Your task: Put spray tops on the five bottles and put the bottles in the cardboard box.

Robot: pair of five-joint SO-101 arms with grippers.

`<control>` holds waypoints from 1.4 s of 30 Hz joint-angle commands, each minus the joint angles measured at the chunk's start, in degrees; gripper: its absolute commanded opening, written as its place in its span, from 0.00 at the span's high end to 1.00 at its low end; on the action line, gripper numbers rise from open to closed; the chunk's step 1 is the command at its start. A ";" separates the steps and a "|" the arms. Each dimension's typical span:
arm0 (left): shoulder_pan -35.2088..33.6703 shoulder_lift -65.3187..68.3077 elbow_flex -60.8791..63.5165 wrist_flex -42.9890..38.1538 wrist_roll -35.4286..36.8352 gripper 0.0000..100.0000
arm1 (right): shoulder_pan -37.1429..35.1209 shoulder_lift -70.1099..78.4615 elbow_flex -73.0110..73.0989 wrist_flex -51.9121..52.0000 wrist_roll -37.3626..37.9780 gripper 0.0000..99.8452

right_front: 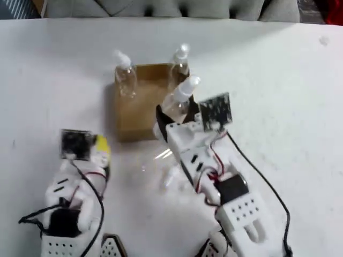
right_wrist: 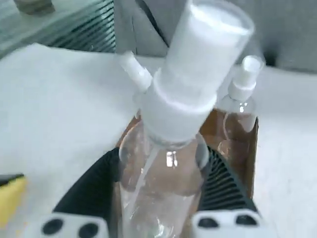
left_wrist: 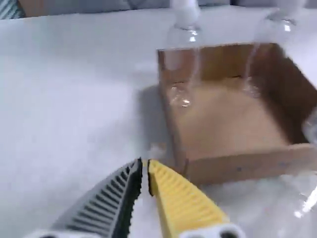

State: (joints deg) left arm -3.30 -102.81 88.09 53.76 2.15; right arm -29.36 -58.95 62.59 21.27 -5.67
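Over the right rim of the cardboard box (right_front: 134,131), the right end effector (right_front: 172,113) pinches a capped bottle (right_front: 181,99), so boxing looks underway; next it wants lowering beside the two standing bottles (right_front: 126,80) (right_front: 179,67), then letting go.

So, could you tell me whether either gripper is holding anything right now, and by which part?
The right gripper holds a bottle by its clear body, just below the spray top. The left gripper is shut and holds nothing.
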 commanded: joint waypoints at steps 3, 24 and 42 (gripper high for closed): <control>-11.12 -0.75 7.65 -12.40 -0.70 0.98 | 0.75 12.62 -11.16 -1.54 0.70 0.99; -9.80 -0.40 8.97 -10.64 -0.79 0.97 | 8.40 41.01 -23.47 -16.48 0.88 0.99; -9.71 -0.40 8.97 -10.02 -0.79 0.97 | 8.92 55.69 -23.82 -32.66 8.09 0.99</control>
State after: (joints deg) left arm -14.02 -102.73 97.05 43.56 2.15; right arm -21.63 -4.09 42.11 -8.18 1.71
